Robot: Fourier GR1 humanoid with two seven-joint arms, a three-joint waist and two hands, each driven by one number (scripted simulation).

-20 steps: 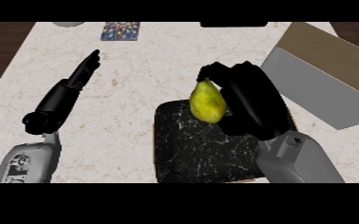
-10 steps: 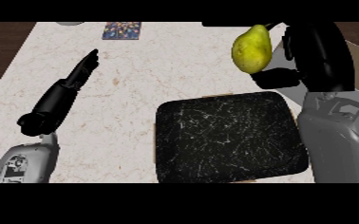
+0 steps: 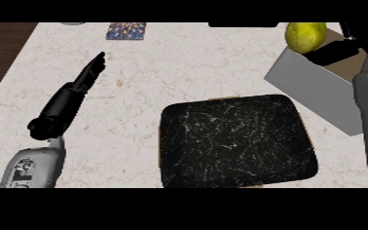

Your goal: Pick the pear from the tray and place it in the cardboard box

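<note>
The pear hung above the far left end of the cardboard box, well clear of the dark tray. The right hand showed only as a dark sliver just right of the fruit; I could not tell how its fingers were set. Far to the left, the left hand lay over the counter, fingers straight and pressed together.
</note>
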